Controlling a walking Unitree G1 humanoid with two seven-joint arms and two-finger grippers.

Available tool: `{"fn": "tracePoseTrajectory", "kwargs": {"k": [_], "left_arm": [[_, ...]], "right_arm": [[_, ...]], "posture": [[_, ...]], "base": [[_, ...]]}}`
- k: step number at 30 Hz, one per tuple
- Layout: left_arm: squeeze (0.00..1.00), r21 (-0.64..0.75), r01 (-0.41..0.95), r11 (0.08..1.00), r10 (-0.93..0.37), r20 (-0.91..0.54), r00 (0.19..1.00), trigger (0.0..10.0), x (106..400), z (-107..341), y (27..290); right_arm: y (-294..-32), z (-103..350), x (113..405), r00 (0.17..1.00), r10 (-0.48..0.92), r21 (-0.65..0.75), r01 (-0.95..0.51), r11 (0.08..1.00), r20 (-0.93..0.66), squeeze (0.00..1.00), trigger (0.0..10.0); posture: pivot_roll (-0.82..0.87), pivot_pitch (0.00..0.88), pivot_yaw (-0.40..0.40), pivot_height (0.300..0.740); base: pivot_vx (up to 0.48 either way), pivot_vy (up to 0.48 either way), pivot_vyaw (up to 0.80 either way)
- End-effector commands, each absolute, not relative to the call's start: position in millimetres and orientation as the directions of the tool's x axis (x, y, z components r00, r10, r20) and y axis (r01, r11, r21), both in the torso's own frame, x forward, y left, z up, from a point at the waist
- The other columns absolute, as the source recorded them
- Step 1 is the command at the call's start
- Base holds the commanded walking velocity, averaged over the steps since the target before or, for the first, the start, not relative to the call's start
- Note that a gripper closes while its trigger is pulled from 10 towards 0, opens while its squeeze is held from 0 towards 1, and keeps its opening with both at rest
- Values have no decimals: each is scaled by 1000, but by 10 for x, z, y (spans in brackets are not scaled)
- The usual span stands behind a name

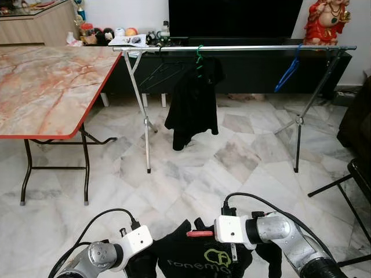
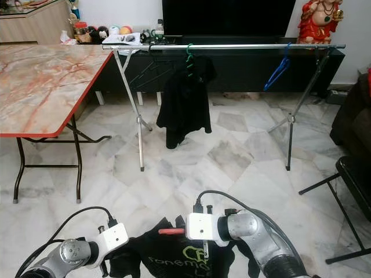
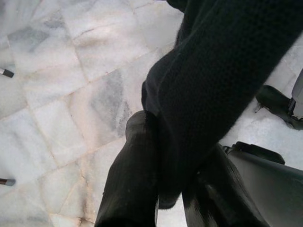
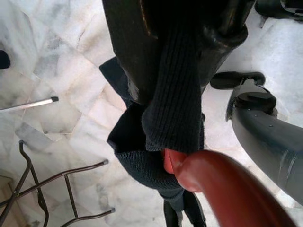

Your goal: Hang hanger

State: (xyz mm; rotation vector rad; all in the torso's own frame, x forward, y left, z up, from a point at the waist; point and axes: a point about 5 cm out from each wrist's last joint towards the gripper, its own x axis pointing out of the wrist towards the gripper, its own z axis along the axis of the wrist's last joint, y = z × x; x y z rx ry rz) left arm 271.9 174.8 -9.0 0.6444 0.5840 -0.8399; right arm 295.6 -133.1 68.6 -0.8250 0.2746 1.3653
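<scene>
Left gripper point(image 3: 163, 189): clamped on black shirt point(image 1: 191, 260), bottom centre.
Right gripper point(image 4: 184, 94): pinching shirt collar; wrist view reveals red hanger point(image 4: 222, 189).
Rail point(image 1: 243, 48): top.

White-grey marble tile floor point(image 1: 232, 162) bearing a metal clothes rack point(image 1: 232, 48); left of the rack, a folding table point(image 1: 46, 87) with red-edged marbled top; right, a black chair point(image 1: 356, 179).

Even indoor light, sharp; wrist foregrounds blurred.
</scene>
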Motion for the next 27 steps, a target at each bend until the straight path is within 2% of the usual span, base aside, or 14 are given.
{"fn": "tracePoseTrajectory", "kwargs": {"k": [1, 4, 7, 10, 11, 15, 18, 23, 27], "left_arm": [[0, 275, 803, 530, -446, -714, 539, 0, 2672, -141, 1823], [0, 299, 793, 531, -417, -723, 551, 0, 2674, -148, 1854], [0, 394, 709, 585, -257, -739, 623, 0, 2718, -154, 2029], [0, 410, 689, 597, -224, -740, 634, 0, 2726, -152, 2064], [0, 444, 615, 652, -124, -738, 664, 0, 2745, -145, 2178], [0, 482, 495, 723, -19, -702, 712, 0, 2789, -95, 2302], [0, 497, 430, 753, 11, -663, 748, 0, 2841, -36, 2341], [0, 510, 403, 760, 23, -641, 767, 0, 2869, -8, 2340], [0, 519, 359, 776, 62, -629, 775, 0, 2880, 2, 2363]], "right_arm": [[-1360, 712, 3015, 281, 719, -410, -912, -6, -635, 0, 10000], [-1392, 703, 3038, 305, 699, -423, -906, 4, -647, 0, 10000], [-1543, 686, 3158, 430, 589, -488, -870, 68, -684, 0, 10000], [-1575, 684, 3182, 455, 564, -504, -860, 79, -689, 0, 10000], [-1634, 715, 3263, 546, 519, -547, -820, 170, -657, 0, 10000], [-1720, 729, 3340, 637, 442, -586, -765, 267, -631, 0, 10000], [-1791, 679, 3344, 656, 383, -588, -754, 293, -650, 0, 10000], [-1875, 589, 3329, 686, 303, -605, -727, 325, -661, 0, 10000], [-1936, 564, 3343, 735, 232, -617, -667, 419, -637, 0, 10000]], "posture": [[43, 77, 29, 740], [43, 77, 29, 740], [42, 75, 31, 740], [42, 75, 31, 740], [42, 75, 31, 740], [39, 71, 37, 740], [39, 71, 37, 740], [41, 68, 37, 740], [38, 73, 38, 740]], "base": [[0, 0, 0], [0, 0, 0], [0, 0, 0], [0, 0, 0], [0, 0, 0], [0, 0, 0], [0, 0, 0], [0, 0, 0], [0, 0, 0]]}}
